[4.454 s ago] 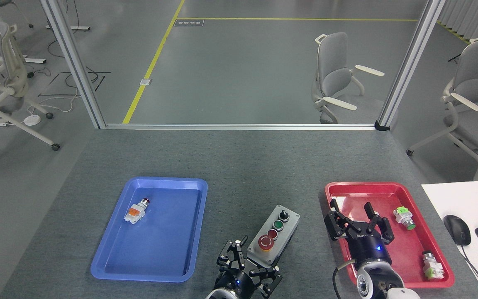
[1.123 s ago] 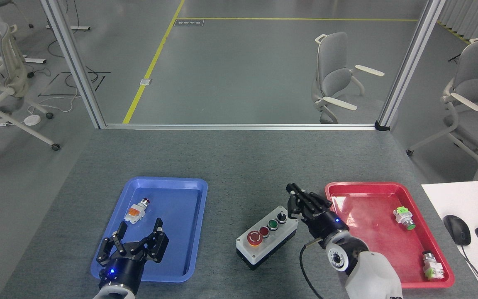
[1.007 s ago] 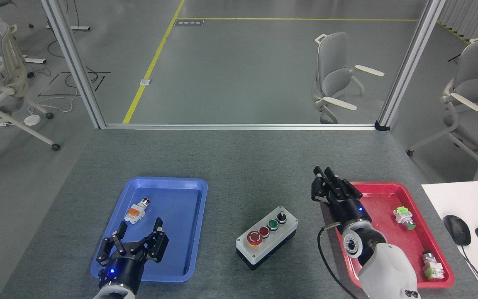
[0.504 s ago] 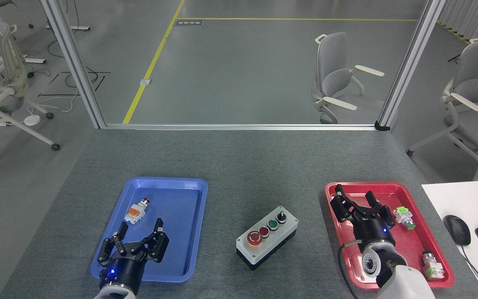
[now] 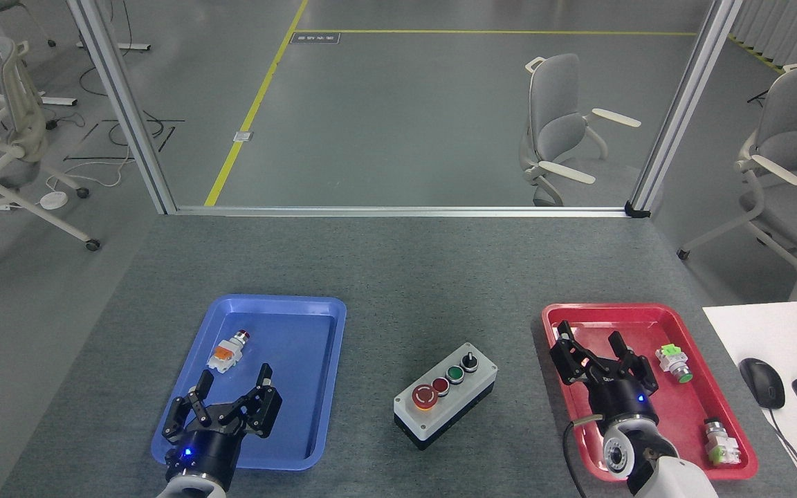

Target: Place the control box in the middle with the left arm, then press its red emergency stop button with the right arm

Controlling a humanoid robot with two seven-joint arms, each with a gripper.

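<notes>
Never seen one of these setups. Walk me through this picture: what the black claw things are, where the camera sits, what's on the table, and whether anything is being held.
The camera sits in the robot's head, looking forward and down at a grey table. The two black claws are its own tools: the left tool hangs over a blue tray, the right tool over a red tray. Both are open and hold nothing. Between the trays stands the control box, with a big red emergency stop button at its near end. The blue tray holds one small loose button part; the red tray holds two.
</notes>
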